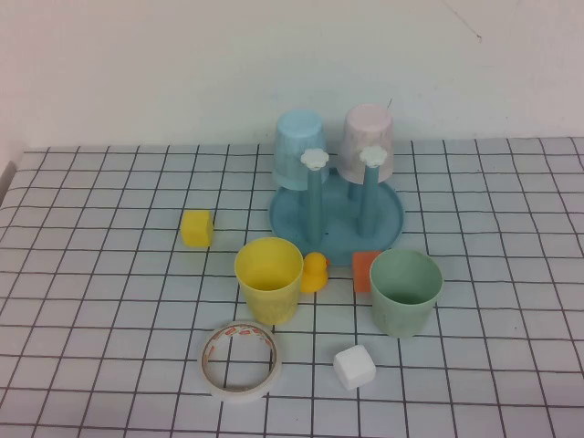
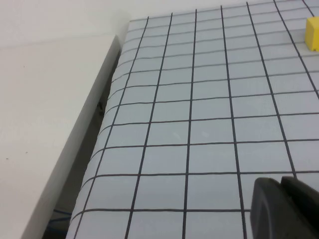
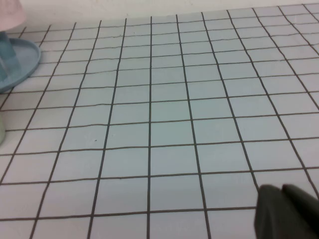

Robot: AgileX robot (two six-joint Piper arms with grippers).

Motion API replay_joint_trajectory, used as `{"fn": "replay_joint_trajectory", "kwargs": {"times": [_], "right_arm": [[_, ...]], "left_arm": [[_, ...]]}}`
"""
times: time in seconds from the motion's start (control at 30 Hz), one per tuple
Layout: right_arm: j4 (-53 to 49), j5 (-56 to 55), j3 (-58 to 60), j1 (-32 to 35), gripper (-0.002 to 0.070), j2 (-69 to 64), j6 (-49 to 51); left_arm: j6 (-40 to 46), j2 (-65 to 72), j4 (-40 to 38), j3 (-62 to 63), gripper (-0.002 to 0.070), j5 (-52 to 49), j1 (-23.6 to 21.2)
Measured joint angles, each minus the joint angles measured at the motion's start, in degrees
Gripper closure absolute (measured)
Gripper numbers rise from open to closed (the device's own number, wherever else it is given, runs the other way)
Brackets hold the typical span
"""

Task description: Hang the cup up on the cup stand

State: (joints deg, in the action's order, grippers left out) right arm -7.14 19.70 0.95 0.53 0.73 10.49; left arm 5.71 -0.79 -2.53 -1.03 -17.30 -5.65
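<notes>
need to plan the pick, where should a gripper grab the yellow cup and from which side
Grip the yellow cup at its open rim from above, one finger inside: it stands upright, mouth up, no handle. The duck touches its right side and the tape roll crowds the front. Left gripper and right gripper are both shut, parked away.

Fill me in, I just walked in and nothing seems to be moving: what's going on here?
Nothing is being handled yet. The yellow cup stands upright on the table in front of the cup stand, which already carries a light blue cup and a pink cup upside down on its back posts. The left gripper and right gripper are both shut, empty, raised over bare table off to their own sides.
</notes>
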Motion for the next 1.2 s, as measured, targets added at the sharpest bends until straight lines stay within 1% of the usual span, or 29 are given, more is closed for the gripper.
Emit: {"fn": "replay_joint_trajectory", "kwargs": {"times": [0.33,0.4,0.47,0.6,0.63,0.67,0.73,0.8,0.83,0.93,1.0,1.2], "right_arm": [[0.0,0.0,0.0,0.0,0.0678,0.0,0.0],[0.0,0.0,0.0,0.0,0.0678,0.0,0.0],[0.0,0.0,0.0,0.0,0.0678,0.0,0.0],[0.0,0.0,0.0,0.0,0.0678,0.0,0.0],[0.0,0.0,0.0,0.0,0.0678,0.0,0.0],[0.0,0.0,0.0,0.0,0.0678,0.0,0.0],[0.0,0.0,0.0,0.0,0.0678,0.0,0.0],[1.03,-0.25,0.0,0.0,0.0678,0.0,0.0],[1.89,-0.37,0.1,0.0,0.0678,0.0,0.0],[8.26,-0.62,0.1,0.0,0.0678,0.0,0.0],[16.06,-0.73,0.23,0.0,0.0678,0.0,0.0],[49.13,-0.38,0.58,0.0,0.0678,0.0,0.0]], "left_arm": [[0.0,0.0,-1.97,0.0,0.0676,0.3,0.0],[0.0,0.0,-3.24,0.0,0.0676,0.48,0.0],[0.0,0.0,-6.57,0.0,0.0676,1.55,0.0],[-0.9,0.0,-19.27,-0.1,0.0676,5.73,0.0],[-2.26,0.0,-25.4,-0.1,0.0676,7.41,0.0],[-4.76,0.0,-35.79,-0.1,0.0676,9.54,0.0],[-6.44,0.0,-46.28,-0.1,0.0676,11.03,0.0],[-7.07,0.0,-52.8,-0.1,0.0676,11.88,0.0],[-7.35,0.0,-54.28,-0.1,0.0676,12.35,0.0],[-7.46,0.0,-56.7,-0.1,0.0676,14.27,0.0],[-7.46,0.0,-57.45,-0.1,0.0676,15.36,0.0],[-7.55,0.0,-59.4,-0.1,0.0676,16.26,0.0]]}}
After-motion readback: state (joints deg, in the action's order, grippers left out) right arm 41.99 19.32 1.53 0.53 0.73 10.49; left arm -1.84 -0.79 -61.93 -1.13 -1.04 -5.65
